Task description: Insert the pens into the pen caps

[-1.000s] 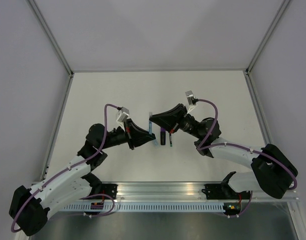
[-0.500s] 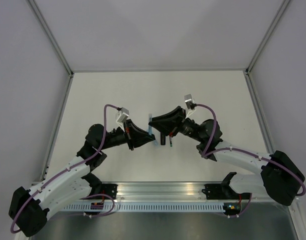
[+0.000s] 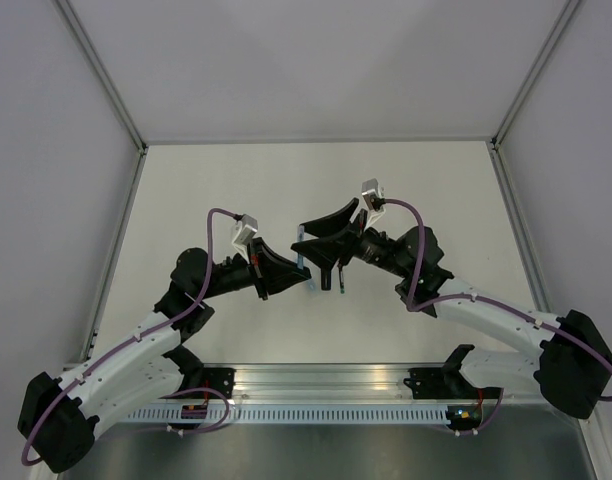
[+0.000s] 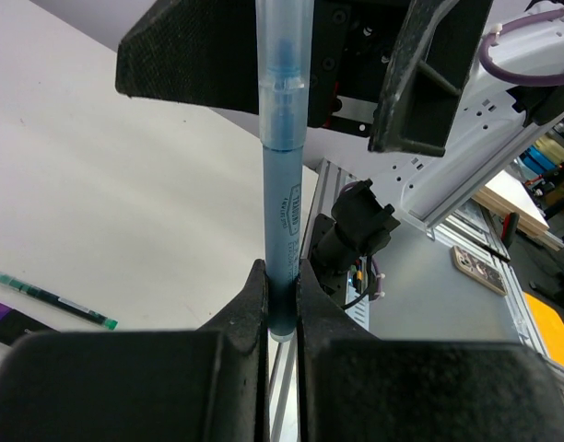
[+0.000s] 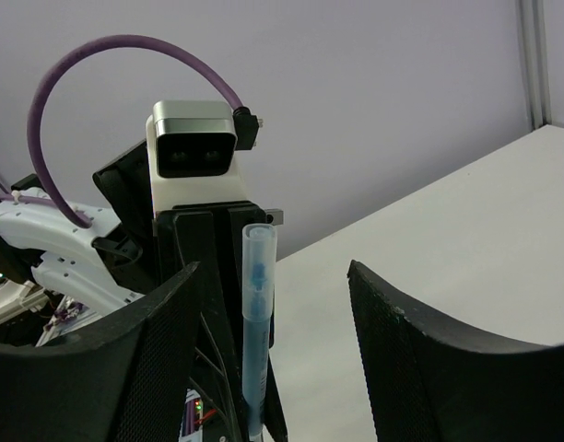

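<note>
A thin blue pen (image 4: 282, 212) stands upright with its lower end pinched in my left gripper (image 4: 282, 304), which is shut on it. A clear pen cap (image 4: 283, 41) sits over its tip. In the right wrist view the same pen (image 5: 254, 359) and pen cap (image 5: 258, 267) stand between the wide-apart fingers of my right gripper (image 5: 275, 272), which is open and touches neither. From above, the pen (image 3: 304, 255) is held over the table's middle, with the left gripper (image 3: 298, 274) and right gripper (image 3: 322, 244) facing each other.
A stubby black marker with a purple end (image 3: 326, 275) and a thin dark pen (image 3: 342, 280) lie on the white table (image 3: 236, 180) just below the grippers. Both show at the lower left of the left wrist view, the dark pen (image 4: 56, 299) beside the marker (image 4: 5, 322).
My right gripper has gone from shut to wide open. The cap stays on the pen, and the left arm has barely moved.
</note>
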